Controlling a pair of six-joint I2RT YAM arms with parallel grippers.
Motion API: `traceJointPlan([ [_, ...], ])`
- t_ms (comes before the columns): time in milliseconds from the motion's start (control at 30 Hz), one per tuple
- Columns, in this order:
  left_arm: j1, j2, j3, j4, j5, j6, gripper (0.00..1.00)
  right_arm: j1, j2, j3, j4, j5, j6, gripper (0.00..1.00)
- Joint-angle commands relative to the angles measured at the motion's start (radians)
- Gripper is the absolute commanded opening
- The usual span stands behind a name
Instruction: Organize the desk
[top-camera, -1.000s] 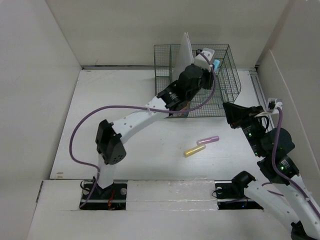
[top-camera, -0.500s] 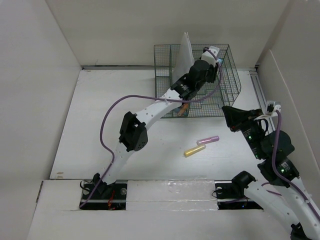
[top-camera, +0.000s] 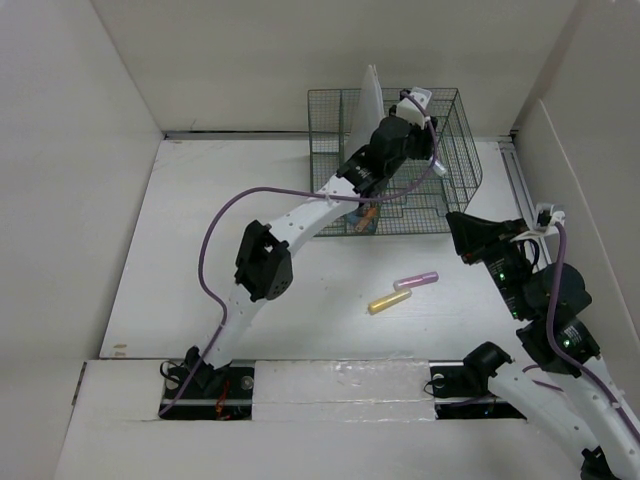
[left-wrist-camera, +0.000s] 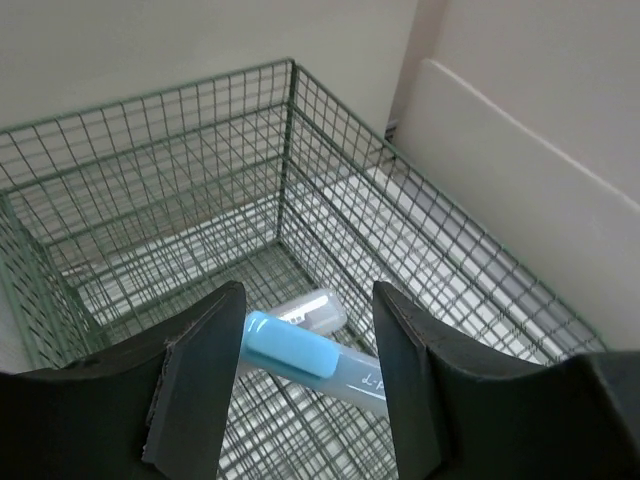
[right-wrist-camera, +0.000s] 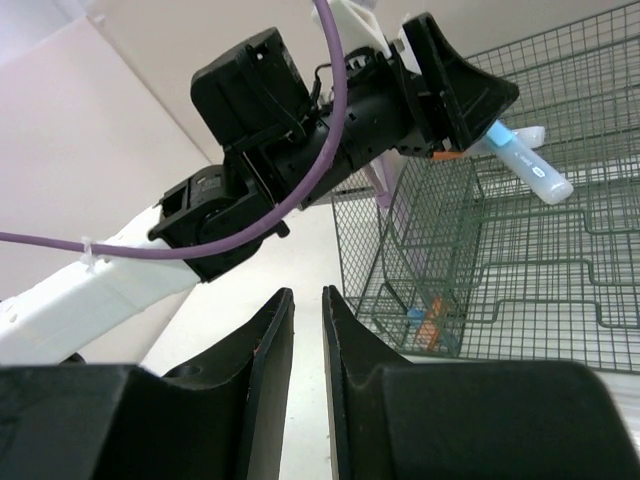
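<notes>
The desk (top-camera: 220, 220) is a white tabletop between white walls. A dark green wire basket (top-camera: 330, 110) stands at its back. My left gripper (top-camera: 420, 108) hangs over the basket's back right compartment with its jaws apart. A blue-capped, pale-bodied marker (left-wrist-camera: 290, 345) lies slanted between its fingers, above the mesh floor, with the cap against one finger. The marker also shows in the right wrist view (right-wrist-camera: 525, 165), just past the fingertips. My right gripper (top-camera: 458, 222) is empty by the basket's front right corner, its jaws almost together (right-wrist-camera: 307, 292).
A pink marker (top-camera: 416, 281) and a yellow marker (top-camera: 389, 301) lie on the desk in front of the basket. An orange and blue item (top-camera: 366, 216) sits in the basket's front compartment. A white sheet (top-camera: 368, 105) stands upright in the basket.
My left arm has stretched farther back over the basket with the blue-capped marker. Its jaws now stand wider than the marker. The right arm has barely moved.
</notes>
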Motion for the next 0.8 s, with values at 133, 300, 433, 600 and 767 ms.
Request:
traceJointPlan([
  [133,-0.061,-0.334,-0.307,0.165,0.082,0.037,0.50,-0.005,-0.019,0.016,0.022,0.050,-0.012,0.22],
  [300,-0.074,-0.611,-0.725,0.337,0.124,-0.038,0.49,-0.005,-0.029,0.015,0.028,0.076,-0.020,0.09],
  [433,-0.109,-0.825,-1.065,0.417,0.081,-0.061,0.49,-0.005,-0.011,0.013,0.030,0.070,-0.020,0.09],
  [600,-0.184,-0.851,-1.188,0.278,0.122,0.006,0.50,-0.005,0.017,0.004,0.059,0.057,-0.021,0.13],
  [767,-0.215,-0.760,-1.286,0.210,0.132,-0.031,0.51,-0.005,0.035,0.003,0.070,0.050,-0.024,0.16],
])
